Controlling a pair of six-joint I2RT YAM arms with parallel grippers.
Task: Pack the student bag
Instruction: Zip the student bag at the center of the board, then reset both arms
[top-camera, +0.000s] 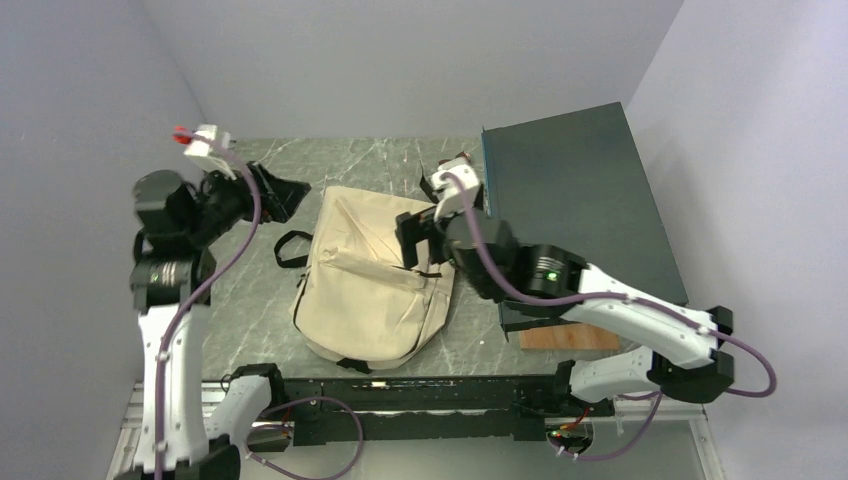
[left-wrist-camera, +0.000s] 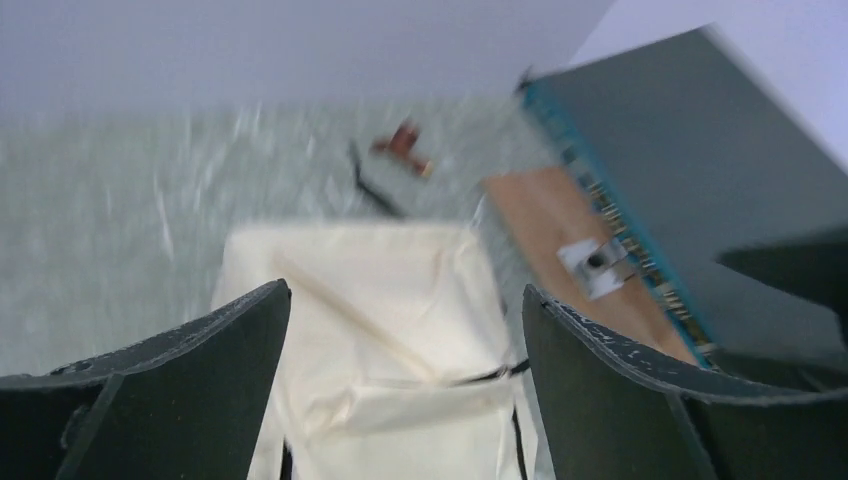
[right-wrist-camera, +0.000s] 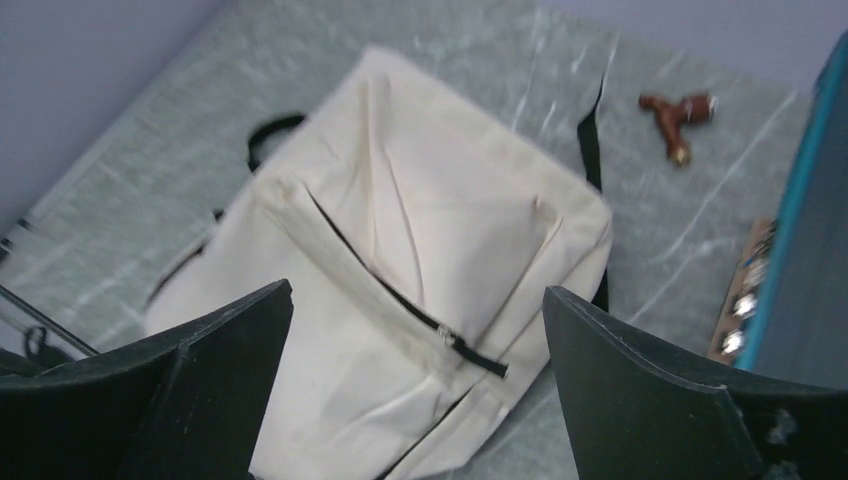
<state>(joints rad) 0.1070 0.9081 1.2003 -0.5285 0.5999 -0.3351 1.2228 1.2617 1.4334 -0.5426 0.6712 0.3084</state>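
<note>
The student bag (top-camera: 370, 285) lay flat mid-tabletop (top-camera: 260, 300), zip pocket up, its long axis running from the near edge toward the far edge. The right arm (top-camera: 620, 310) hung its jaws wide open and empty over the bag's far right corner. The left arm (top-camera: 170, 350) had its jaws open too, just off the far left corner. The right looked nearer to me.

Even, diffuse light, faint shadows — top view sharp; left wrist view motion-blurred, right wrist view slightly soft.
</note>
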